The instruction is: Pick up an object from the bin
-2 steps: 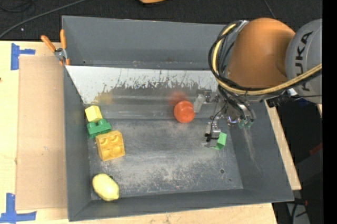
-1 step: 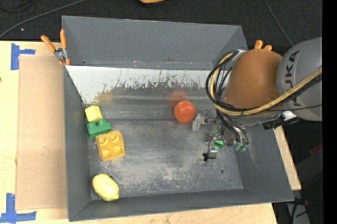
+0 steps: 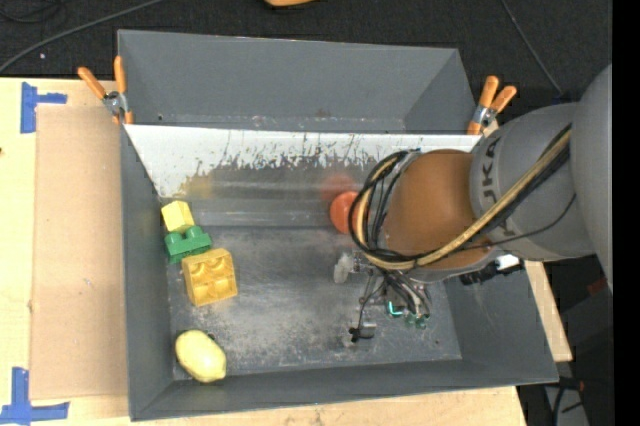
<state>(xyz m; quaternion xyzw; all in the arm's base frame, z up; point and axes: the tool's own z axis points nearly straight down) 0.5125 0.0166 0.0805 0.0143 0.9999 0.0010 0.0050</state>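
Observation:
My gripper (image 3: 383, 310) hangs low over the bin floor, right of the middle, under the arm's brown cover. The floor beneath it is bare grey metal, and I see nothing held in it. A red-orange ball (image 3: 342, 210) lies near the back wall, up and left of the gripper, half hidden by the cover and cables. A yellow studded brick (image 3: 209, 276) lies well to the left of the gripper.
Along the bin's left side a green block (image 3: 187, 242) sits just behind the yellow brick, with a small yellow block (image 3: 177, 216) behind that. A yellow lemon-shaped thing (image 3: 201, 355) lies in the front left corner. The arm covers the bin's right part.

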